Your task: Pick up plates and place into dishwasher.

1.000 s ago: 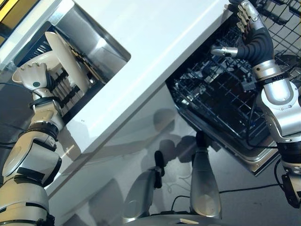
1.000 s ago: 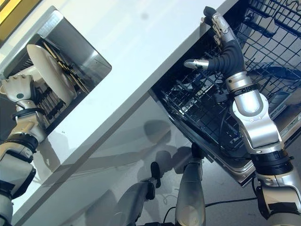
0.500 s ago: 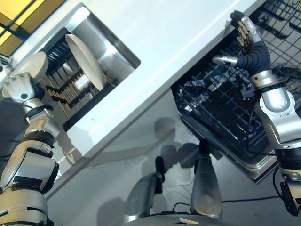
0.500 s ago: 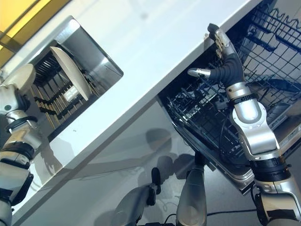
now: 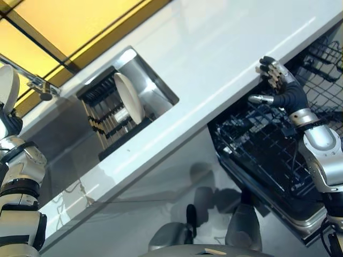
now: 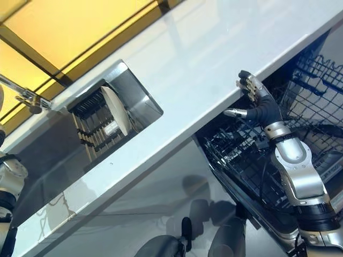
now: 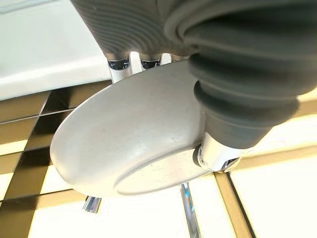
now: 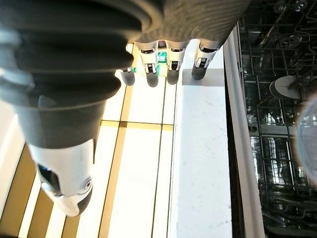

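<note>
At far left edge, left hand [image 5: 7,122] holds plate [image 5: 7,88] aloft, higher and farther from sink [image 5: 153,88] than a second ago. Left wrist view: fingers [image 7: 119,69] and thumb curl round plate rim, pinching it. Second plate [image 5: 128,97] stands on edge in sink rack. Right hand [image 5: 281,88] with fingers straight, spread, at counter [image 5: 214,59] edge above dishwasher rack [image 5: 268,155], as before. Right wrist view shows small dish in rack [image 8: 287,87].

A long white countertop [image 5: 214,59] ran across the scene, with a steel sink [image 5: 144,85] sunk into it — a dark slatted rack [image 5: 107,115] stood inside. Behind lay a yellow wall [image 5: 69,24] with dark seams, and a chrome tap [image 5: 32,80] beside the sink.
</note>
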You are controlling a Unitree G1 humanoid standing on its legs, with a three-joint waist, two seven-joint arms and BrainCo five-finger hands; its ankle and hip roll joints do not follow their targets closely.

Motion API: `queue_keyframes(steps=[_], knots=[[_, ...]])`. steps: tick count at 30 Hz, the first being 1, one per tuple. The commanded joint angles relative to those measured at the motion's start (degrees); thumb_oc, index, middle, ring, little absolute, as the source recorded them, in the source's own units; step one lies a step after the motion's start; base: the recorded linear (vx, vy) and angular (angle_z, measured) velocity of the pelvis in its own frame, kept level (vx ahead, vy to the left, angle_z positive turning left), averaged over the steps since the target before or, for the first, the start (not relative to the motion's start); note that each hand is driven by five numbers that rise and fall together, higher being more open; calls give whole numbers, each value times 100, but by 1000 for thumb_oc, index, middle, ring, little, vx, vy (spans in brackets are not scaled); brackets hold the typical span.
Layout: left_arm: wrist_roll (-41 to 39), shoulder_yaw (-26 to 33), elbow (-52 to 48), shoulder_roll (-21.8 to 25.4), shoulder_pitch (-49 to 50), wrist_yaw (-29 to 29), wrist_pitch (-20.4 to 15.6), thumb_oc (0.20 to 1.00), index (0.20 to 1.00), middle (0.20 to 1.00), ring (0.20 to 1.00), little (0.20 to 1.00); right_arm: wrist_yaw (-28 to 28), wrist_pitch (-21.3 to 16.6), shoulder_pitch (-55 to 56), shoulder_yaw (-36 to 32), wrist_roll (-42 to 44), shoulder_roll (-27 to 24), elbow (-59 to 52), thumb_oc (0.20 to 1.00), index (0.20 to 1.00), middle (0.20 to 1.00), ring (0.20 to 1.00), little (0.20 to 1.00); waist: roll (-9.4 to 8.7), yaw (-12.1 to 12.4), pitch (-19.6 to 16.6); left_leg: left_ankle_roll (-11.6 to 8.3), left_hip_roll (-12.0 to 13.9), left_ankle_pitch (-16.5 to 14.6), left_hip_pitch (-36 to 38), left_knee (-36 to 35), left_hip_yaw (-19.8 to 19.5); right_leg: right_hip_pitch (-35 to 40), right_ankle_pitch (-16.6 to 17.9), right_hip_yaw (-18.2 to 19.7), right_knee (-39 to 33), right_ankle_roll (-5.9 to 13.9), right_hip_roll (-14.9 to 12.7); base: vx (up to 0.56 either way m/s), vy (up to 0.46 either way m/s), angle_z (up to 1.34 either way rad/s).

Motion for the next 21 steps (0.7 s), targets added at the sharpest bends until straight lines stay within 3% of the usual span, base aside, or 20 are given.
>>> queue_keyframes(steps=[1,5,11,21], knots=[[-481,211,-689,583,456,-96,-642,200,200,200,200,200,207,-592,422,-265,299,202,-762,1000,1000,1000,1000,1000,-345,217,-1030,-79,-45,606,204,-443,-68,793,-275,241,-183,191,-277,-7,-209,28],[-803,611,-1847,341,1067,-599,-899,200,200,200,200,200,402,-694,798,-627,431,375,-1036,1000,1000,1000,1000,1000,-421,267,-1286,-68,33,553,338,-490,-130,1122,-317,173,-407,164,-175,-14,-225,12],[-1103,787,-3795,-31,1476,-2108,-962,200,200,200,200,200,539,-551,934,-1027,583,632,-1373,1000,1000,1000,1000,1000,-690,439,-1696,-41,163,463,453,-520,-206,1608,-338,33,-811,126,27,-3,-249,18],[-1334,626,-4996,-368,1431,-3261,-852,200,200,200,200,200,632,-831,421,-936,623,829,-1394,1000,1000,1000,1000,1000,-989,704,-2037,-57,312,351,528,-506,-295,1984,-321,-87,-1187,69,278,-30,-152,9]])
